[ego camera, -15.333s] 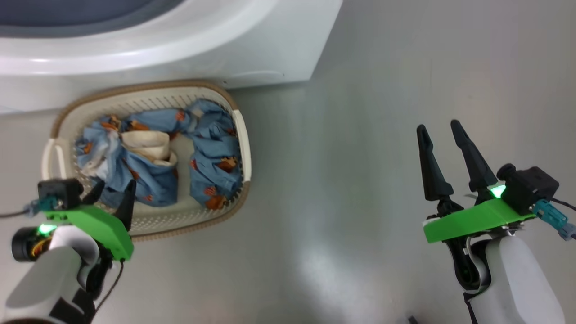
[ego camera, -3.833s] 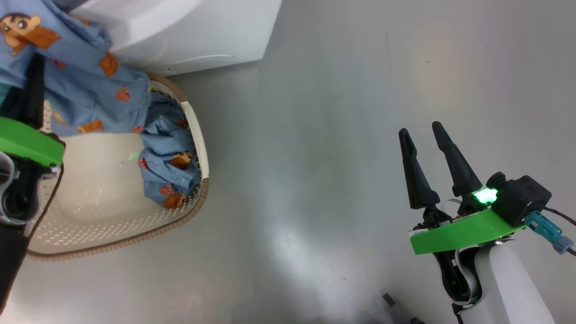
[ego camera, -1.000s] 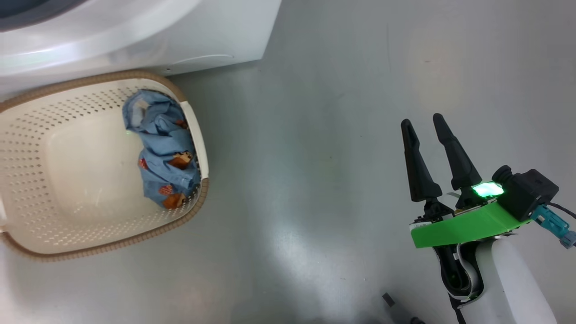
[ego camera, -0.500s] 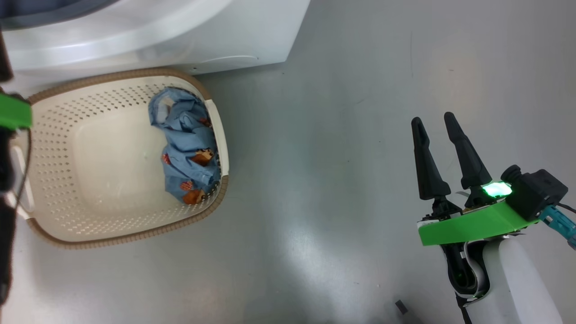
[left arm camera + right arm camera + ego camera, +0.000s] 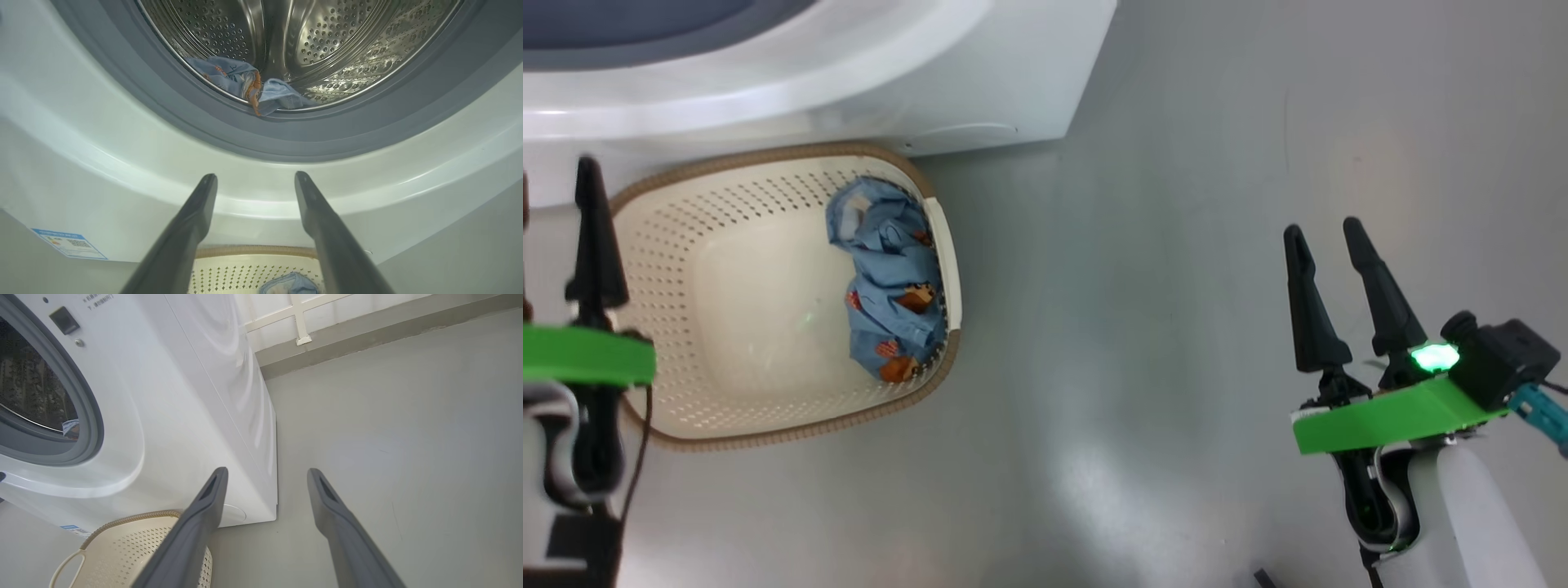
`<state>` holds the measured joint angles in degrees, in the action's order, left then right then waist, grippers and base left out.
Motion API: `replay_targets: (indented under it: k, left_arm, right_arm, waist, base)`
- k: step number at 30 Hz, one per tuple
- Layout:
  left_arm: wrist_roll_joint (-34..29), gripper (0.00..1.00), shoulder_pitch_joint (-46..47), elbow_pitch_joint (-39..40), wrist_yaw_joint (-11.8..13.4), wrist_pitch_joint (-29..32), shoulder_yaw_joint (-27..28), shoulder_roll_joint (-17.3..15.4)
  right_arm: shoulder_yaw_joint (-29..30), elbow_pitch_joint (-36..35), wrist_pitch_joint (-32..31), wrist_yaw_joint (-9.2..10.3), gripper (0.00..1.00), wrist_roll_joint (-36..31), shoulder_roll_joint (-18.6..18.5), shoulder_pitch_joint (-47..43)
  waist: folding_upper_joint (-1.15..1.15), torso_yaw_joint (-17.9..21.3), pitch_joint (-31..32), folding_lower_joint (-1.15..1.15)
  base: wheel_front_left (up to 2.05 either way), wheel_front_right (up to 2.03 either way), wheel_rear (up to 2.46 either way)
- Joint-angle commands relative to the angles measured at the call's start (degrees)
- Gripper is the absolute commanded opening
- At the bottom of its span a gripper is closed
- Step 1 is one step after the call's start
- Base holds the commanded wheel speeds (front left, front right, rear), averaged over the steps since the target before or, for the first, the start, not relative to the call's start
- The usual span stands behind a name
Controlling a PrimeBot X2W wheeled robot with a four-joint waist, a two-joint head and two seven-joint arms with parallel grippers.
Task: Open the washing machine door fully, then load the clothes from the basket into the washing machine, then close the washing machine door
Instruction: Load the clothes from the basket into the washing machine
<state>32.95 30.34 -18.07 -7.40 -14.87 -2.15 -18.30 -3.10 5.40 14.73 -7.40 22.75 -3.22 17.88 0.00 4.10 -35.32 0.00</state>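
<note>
The washing machine [image 5: 980, 90] stands at the top of the head view, and its door is out of view. In the left wrist view, blue clothes [image 5: 245, 81] lie at the front lip of the steel drum. The basket [image 5: 768, 425] sits on the floor against the machine, with one blue garment [image 5: 890, 278] bunched along its right wall. My left gripper [image 5: 255, 176] is open and empty, held above the basket's left end and pointing at the machine's front below the opening. My right gripper [image 5: 1321, 229] is open and empty over bare floor, far right of the basket.
A grey rubber ring [image 5: 171, 110] frames the opening. A blue label [image 5: 69, 243] sits low on the machine's front. Grey floor [image 5: 1160, 245] stretches to the right of the machine and basket. A wall base [image 5: 367, 330] runs behind.
The head camera has shifted, so the whole picture slid right. My left gripper has come into the head view at the left edge, beside the basket. The right gripper has stayed open.
</note>
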Motion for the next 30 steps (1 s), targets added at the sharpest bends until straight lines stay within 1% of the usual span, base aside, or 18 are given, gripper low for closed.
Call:
replay_targets:
  k: [1,7,14,18,24,30]
  left_arm:
    - [-0.49,1.00,-2.40,2.07,-0.09,-0.13,2.96,-1.79]
    - [-2.23,1.00,-8.52,4.60,-0.09,-0.13,5.15,0.55]
    - [-4.57,1.00,-14.39,5.58,-0.09,-0.13,5.87,2.54]
    - [-5.76,1.00,-16.87,5.74,-0.09,-0.13,6.16,3.31]
    - [-7.85,1.00,-22.47,6.47,-0.09,-0.13,7.56,5.36]
    - [-8.83,1.00,-26.96,7.65,-0.09,-0.13,8.58,6.43]
  right_arm:
    - [-1.20,-0.83,0.27,-0.09,1.00,-1.02,0.35,-2.27]
    - [-0.78,0.14,0.27,-0.09,1.00,-2.14,0.35,-3.45]
    - [-0.65,1.44,0.27,-0.09,1.00,-3.00,0.24,-5.66]
    - [-0.61,1.84,0.27,-0.09,1.00,-2.73,-0.37,-7.11]
    - [-0.01,2.30,0.27,-0.09,1.00,-1.53,-2.38,-11.75]
    - [0.79,2.44,0.27,-0.09,1.00,-0.56,-3.70,-15.56]
  waist:
    - [0.00,-0.72,1.57,0.00]
    - [0.00,-2.10,5.19,0.00]
    - [0.00,-3.20,10.47,0.00]
    - [0.00,-3.49,12.91,0.00]
    - [0.00,-4.54,18.38,0.00]
    - [0.00,-5.34,22.17,0.00]
  base:
    - [0.00,0.00,0.00]
    - [0.00,0.00,0.00]
    - [0.00,0.00,0.00]
    - [0.00,0.00,0.00]
    - [0.00,0.00,0.00]
    - [0.00,0.00,0.00]
